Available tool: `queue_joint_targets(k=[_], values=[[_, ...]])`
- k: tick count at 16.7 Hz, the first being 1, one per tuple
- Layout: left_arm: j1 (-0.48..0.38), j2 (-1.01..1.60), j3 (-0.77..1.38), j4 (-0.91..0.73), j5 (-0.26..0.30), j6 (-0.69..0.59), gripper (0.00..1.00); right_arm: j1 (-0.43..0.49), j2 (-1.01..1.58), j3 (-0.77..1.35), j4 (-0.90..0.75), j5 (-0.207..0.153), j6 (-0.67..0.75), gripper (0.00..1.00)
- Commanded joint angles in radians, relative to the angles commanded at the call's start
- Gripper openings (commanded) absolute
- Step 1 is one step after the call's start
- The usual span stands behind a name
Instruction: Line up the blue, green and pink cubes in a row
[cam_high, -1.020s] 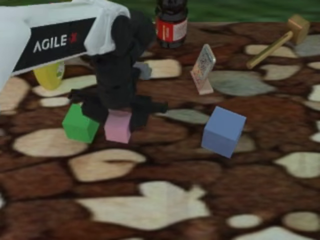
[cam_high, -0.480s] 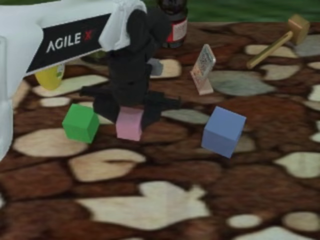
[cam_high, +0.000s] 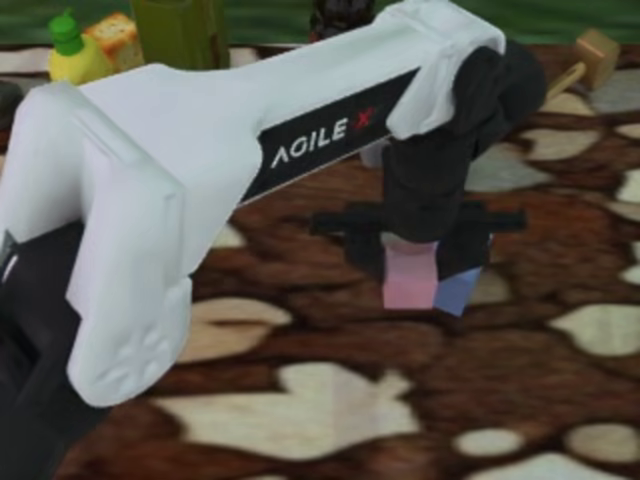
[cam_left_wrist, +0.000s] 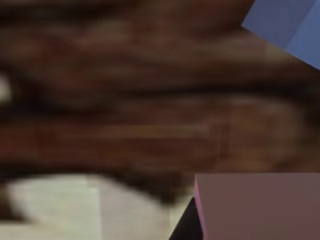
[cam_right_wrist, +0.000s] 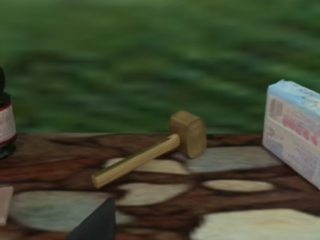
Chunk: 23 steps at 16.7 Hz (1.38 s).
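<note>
matt pink cube (cam_high: 409, 278) (plain), wooden mallet (cam_right_wrist: 155, 148)

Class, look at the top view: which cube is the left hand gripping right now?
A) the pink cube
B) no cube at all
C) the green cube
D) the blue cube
A: the left hand is closed on the pink cube, right beside the blue cube that peeks out behind it.

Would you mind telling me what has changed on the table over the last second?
The left gripper, shut on the pink cube, has carried it from beside the green cube rightward across the table until it sits next to the blue cube. The left arm now hides the green cube. The blue cube and the wooden mallet have stayed put.
</note>
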Motion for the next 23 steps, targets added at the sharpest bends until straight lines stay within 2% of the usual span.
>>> queue_joint_targets(k=[3,9,16,21,23], values=[[-0.068,0.038,0.088,-0.041,-0.001,-0.089,0.00,0.000,0.000,0.000,0.000,0.000,0.000,1.00],[-0.071,0.037,0.091,-0.039,-0.001,-0.094,0.00,0.000,0.000,0.000,0.000,0.000,0.000,1.00],[-0.074,0.054,-0.119,0.188,-0.001,-0.097,0.00,0.000,0.000,0.000,0.000,0.000,0.000,1.00],[-0.076,0.060,-0.149,0.218,-0.001,-0.098,0.00,0.000,0.000,0.000,0.000,0.000,0.000,1.00],[-0.076,0.060,-0.149,0.218,-0.001,-0.098,0.15,0.000,0.000,0.000,0.000,0.000,0.000,1.00]])
